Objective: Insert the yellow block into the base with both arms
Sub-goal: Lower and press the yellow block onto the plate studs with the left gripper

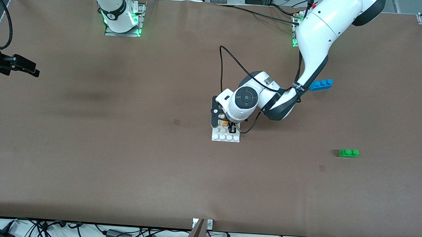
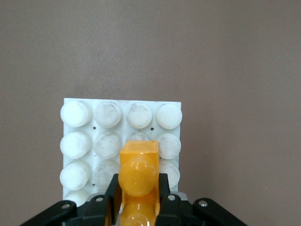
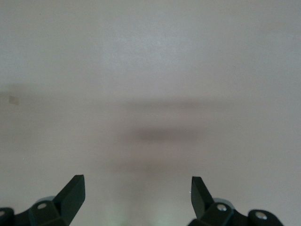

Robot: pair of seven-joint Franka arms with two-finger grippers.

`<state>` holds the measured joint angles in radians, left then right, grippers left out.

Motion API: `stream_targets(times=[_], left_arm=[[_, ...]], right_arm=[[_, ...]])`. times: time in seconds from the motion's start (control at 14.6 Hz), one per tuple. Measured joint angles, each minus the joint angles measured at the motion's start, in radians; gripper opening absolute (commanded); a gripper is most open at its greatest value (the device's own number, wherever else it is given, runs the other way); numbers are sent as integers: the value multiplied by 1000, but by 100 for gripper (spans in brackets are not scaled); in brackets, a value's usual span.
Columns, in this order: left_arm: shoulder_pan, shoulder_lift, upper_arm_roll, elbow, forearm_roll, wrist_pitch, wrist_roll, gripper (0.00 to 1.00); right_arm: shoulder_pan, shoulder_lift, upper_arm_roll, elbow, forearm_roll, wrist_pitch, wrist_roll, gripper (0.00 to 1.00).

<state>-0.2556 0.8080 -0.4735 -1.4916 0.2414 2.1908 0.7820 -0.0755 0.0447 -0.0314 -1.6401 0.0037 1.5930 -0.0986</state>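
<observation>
Block (image 2: 138,162) in left end effector (image 2: 136,195) over base (image 2: 122,106), mid-table.

Even overhead light, no hard glare on the matte brown table surface (image 1: 123,164). Soft smeared shadow patches on it toward the right arm's end. Small green LED glow at both arm bases. Left wrist view sharp: glossy highlight on the small orange-yellow plastic brick (image 2: 138,176) between the black left claw (image 2: 138,197) fingers, white studded square plate (image 2: 121,141) under it crisp. Right wrist view washed out, pale, table blurry with faint shadow bands.
</observation>
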Motion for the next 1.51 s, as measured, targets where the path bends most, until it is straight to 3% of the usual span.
stream_targets(times=[0.48, 0.62, 0.68, 0.75, 1.1, 1.51], left_arm=[[0, 24, 0, 18, 0, 20, 10, 1], [-4, 26, 0, 19, 0, 21, 10, 7], [-7, 27, 0, 20, 1, 21, 10, 31], [-10, 27, 1, 20, 1, 21, 10, 98], [-7, 26, 1, 36, 0, 7, -7, 100], [12, 6, 2, 229, -18, -305, -32, 100]], right_arm=[[0, 0, 0, 0, 0, -1, 0, 100], [0, 0, 0, 0, 0, -1, 0, 100], [0, 0, 0, 0, 0, -1, 0, 100], [0, 0, 0, 0, 0, -2, 0, 100], [3, 0, 2, 0, 1, -4, 0, 100], [15, 0, 5, 0, 5, -4, 0, 100]])
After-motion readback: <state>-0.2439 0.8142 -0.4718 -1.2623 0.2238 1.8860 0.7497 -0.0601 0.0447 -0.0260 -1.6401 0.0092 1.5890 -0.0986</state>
